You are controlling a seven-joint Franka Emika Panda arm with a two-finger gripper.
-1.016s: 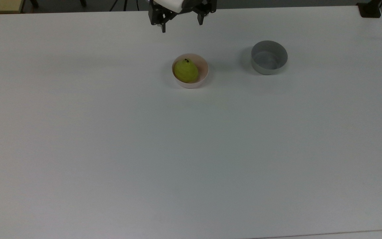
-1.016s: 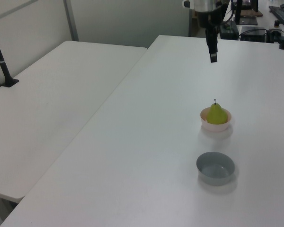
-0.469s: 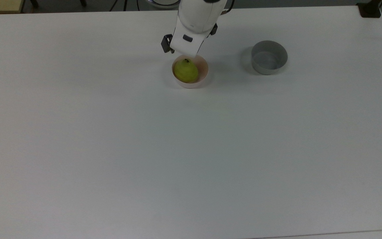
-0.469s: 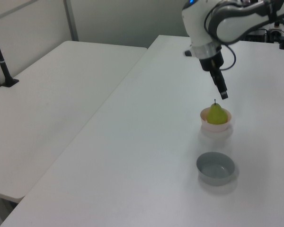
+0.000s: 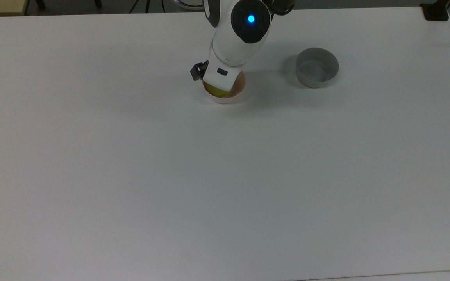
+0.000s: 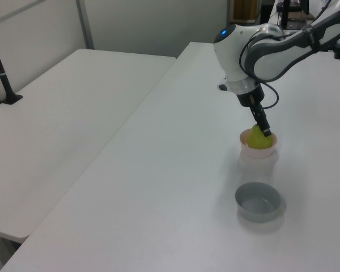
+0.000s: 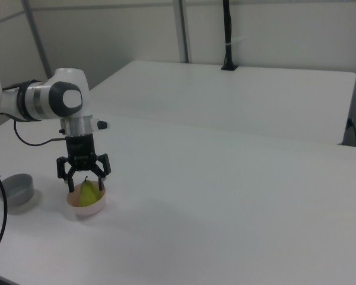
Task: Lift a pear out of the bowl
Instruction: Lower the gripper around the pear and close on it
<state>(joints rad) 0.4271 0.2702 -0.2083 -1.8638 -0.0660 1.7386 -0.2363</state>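
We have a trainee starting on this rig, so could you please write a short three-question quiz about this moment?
1. True or false: the pear lies in the grey bowl.
2. How do the jaws of the gripper stand? A) open, one on each side of the pear; B) shut on the pear and lifted; C) open over the grey bowl.
3. Fill in: in the top view, the grey bowl stands to the ____ of the pink bowl.

Key: 1 false, it sits in the pink bowl; 2 A; 3 right.
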